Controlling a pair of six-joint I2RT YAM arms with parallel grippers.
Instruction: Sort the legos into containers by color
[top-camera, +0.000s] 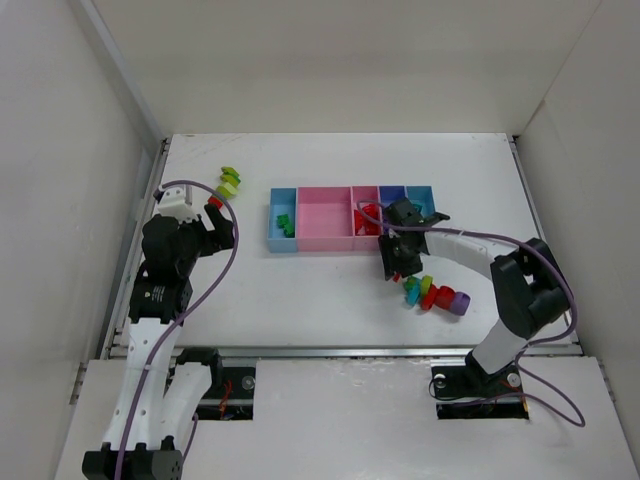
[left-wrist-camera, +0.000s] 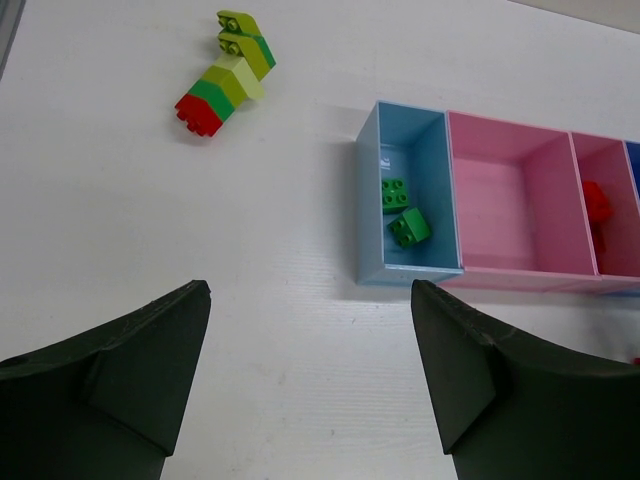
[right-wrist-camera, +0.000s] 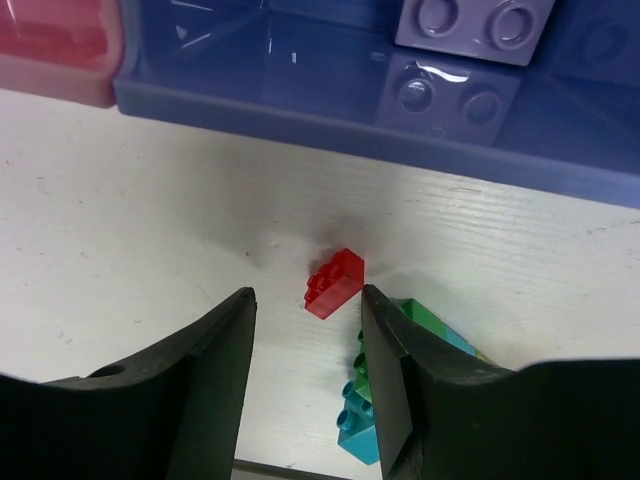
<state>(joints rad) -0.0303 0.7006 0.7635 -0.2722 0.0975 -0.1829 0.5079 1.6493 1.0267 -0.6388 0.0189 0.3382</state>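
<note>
The containers (top-camera: 323, 245) form a joined row of trays. Two green legos (left-wrist-camera: 400, 210) lie in the left light blue tray (left-wrist-camera: 368, 190), red ones (left-wrist-camera: 597, 200) in the narrow pink tray, and a purple one (right-wrist-camera: 475, 25) in the purple-blue tray (right-wrist-camera: 300, 110). My right gripper (right-wrist-camera: 307, 295) is open just in front of that tray; a single red brick (right-wrist-camera: 335, 282) lies on the table between its fingertips, close to the right finger. My left gripper (left-wrist-camera: 310, 290) is open and empty over the bare table, left of the trays.
A chain of red, green and yellow-green bricks (left-wrist-camera: 225, 75) lies at the far left, beyond the left gripper. A chain of teal, green, red and purple bricks (top-camera: 435, 293) lies right of the right gripper. The wide pink tray (left-wrist-camera: 510, 200) holds nothing.
</note>
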